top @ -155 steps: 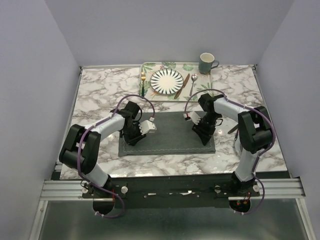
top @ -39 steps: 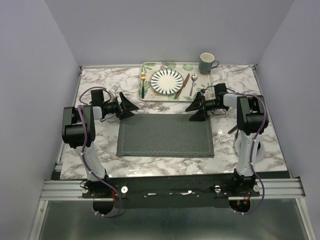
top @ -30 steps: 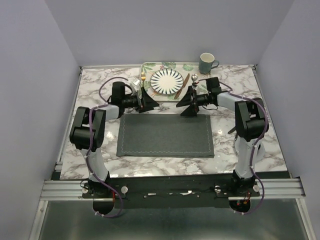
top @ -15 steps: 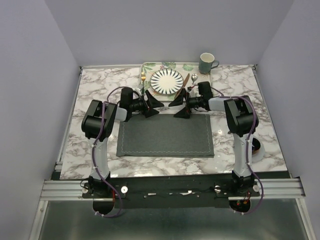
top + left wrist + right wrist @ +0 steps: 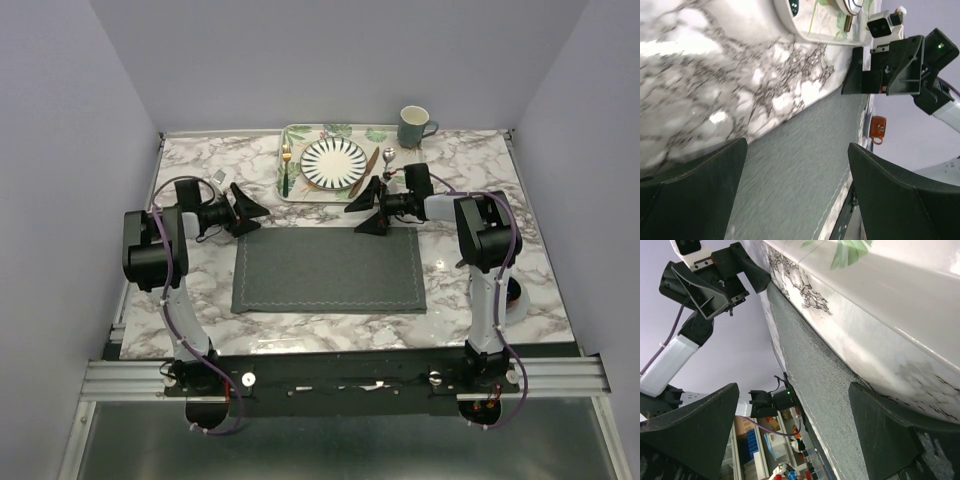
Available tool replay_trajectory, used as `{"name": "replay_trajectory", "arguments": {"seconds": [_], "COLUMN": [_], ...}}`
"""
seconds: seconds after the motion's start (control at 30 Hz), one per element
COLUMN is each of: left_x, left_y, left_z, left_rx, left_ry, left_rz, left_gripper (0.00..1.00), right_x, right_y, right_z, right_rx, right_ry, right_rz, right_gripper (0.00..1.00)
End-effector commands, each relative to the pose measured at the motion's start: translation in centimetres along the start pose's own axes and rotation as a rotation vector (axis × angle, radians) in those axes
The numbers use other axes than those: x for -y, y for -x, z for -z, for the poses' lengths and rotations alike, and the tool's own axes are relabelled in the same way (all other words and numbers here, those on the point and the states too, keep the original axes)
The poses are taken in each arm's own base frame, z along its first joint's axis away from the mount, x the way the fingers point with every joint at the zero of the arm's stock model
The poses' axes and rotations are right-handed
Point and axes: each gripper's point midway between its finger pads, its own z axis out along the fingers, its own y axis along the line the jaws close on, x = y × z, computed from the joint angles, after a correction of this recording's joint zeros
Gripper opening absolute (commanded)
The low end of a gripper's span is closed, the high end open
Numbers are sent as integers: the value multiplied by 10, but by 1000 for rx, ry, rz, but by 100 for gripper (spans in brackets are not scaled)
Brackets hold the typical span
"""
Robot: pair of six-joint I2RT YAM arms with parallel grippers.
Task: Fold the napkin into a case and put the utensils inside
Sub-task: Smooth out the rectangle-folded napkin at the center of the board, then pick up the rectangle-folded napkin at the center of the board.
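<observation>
**Both grippers spread at the far edge of the flat napkin**

Top view. We see the napkin [image 5: 328, 270] lying open and flat at the middle of the marble table [image 5: 190, 290], not folded into a case, its long sides running from 9 to 3 o'clock. At 12 o'clock from it is the leaf-printed tray [image 5: 330, 128], which carries the striped plate [image 5: 334, 162]. The fork [image 5: 286, 168] lies at 9 o'clock of the plate. The knife [image 5: 358, 172] and then the spoon [image 5: 388, 156] lie at 3 o'clock of it. All three utensils are on the tray, well apart from the cloth. A green mug [image 5: 413, 126] stands at the tray's 1 o'clock corner.

The left gripper [image 5: 252, 212] lies low at the napkin's 10 o'clock corner, pointing toward 3 o'clock. Its jaws are spread wide with nothing between them. The right gripper [image 5: 362, 214] lies low over the far hem at about 1 o'clock from the cloth's centre and points toward 9 o'clock. It is equally spread and empty. The two grippers face each other along that hem.

Wrist views. Each camera shows its own two dark fingers [image 5: 690, 190] [image 5: 685, 425] far apart, framing grey cloth [image 5: 805, 165] [image 5: 815, 370], with the tray wall [image 5: 805, 35] [image 5: 880, 305] beside it. We cannot tell whether any fingertip touches the cloth.
</observation>
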Motion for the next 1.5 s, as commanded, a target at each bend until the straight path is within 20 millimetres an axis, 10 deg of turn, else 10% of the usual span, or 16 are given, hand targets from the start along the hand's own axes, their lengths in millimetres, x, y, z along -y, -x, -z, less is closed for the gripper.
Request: {"name": "replay_trajectory", "arguments": {"seconds": [0.0,0.27,0.43,0.6,1.07,1.3,1.47], "left_x": [-31,34,77,56,-10,-17,32], "left_y": [-20,37,7,-43,-59,-49,-31], "left_z": [37,54,26,-6,-16,-9,-8], "left_rx": [-60,60,4,-114,-167,-144,-134], "left_ry": [71,11,-41,-14,120,139,79], "left_rz": [-13,-215,-268,-230,-87,-82,-304], "left_gripper": [98,99,99,99,90,90,82], "right_x": [54,-7,-41,-29,63,60,21], "right_y": [-15,-13,-24,-33,-16,-12,-8], "right_z": [1,7,20,27,75,85,104], "right_rx": [-11,-53,-81,-105,17,20,9], "right_ry": [-139,-23,43,51,-107,-142,-143], "right_rz": [-150,29,82,29,-199,-121,90], "right_gripper": [100,100,100,100,100,99,73]}}
